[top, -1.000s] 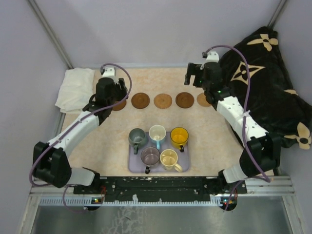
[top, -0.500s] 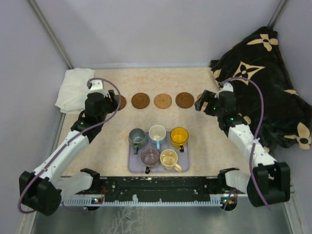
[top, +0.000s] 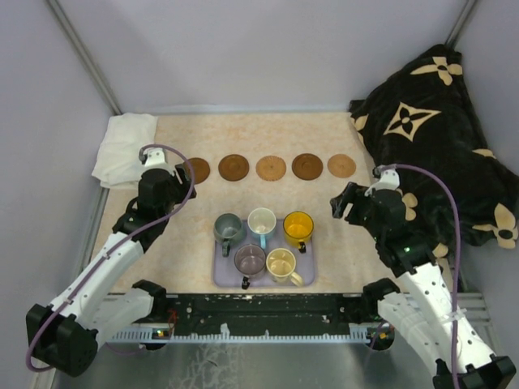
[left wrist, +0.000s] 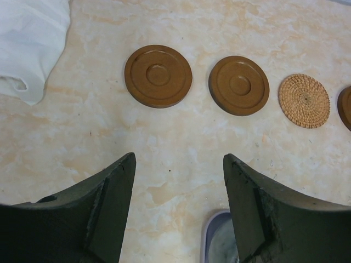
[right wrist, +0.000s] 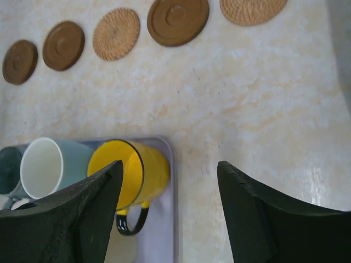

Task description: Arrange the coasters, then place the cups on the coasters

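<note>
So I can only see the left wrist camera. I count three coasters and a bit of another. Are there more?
Observer: Yes, five coasters in one row.
Operator: Are any cups on them?
Observer: No. All five cups sit on the tray.
Operator: Where's the other gripper?
Observer: The right gripper hovers open and empty, to the right of the yellow cup.

five coasters, five cups, one tray, one white cloth, one dark blanket.
</note>
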Tool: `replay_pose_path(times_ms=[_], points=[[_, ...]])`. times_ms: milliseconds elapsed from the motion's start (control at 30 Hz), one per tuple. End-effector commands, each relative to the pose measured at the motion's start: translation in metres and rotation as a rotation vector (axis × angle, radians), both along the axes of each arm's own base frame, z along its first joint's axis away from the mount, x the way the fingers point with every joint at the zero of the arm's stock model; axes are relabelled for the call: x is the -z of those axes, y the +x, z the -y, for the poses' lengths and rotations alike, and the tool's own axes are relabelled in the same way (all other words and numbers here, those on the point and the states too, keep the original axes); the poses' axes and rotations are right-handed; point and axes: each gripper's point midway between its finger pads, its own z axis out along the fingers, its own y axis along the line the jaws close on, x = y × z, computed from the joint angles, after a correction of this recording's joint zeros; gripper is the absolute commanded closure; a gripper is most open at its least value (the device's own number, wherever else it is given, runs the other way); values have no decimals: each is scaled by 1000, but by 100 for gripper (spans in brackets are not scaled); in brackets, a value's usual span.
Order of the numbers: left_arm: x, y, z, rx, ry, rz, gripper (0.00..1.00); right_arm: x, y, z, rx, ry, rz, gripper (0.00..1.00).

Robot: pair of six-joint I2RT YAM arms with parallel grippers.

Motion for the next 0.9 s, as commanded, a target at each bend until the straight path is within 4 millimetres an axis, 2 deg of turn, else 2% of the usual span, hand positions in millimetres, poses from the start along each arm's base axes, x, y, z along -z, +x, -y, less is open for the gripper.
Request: replay_pose_path(times_ms=[0,200,333,533,867], points=[[7,-6,3,6,-21,-21,29,31,-29,3,23,-32,-129,31],[13,-6,2,-3,-17,-52,29,44,-40,-20,-20,-126,-196,33],[18,-8,0,-14,-8,-67,29,52,-48,-44,-66,-183,-214,33],[19,-9,-2,-18,-4,-72,29,56,-48,-71,-123,-150,-236,33],[25,-9,-6,-47,9,-94,29,56,-52,-100,-224,-127,-243,35]])
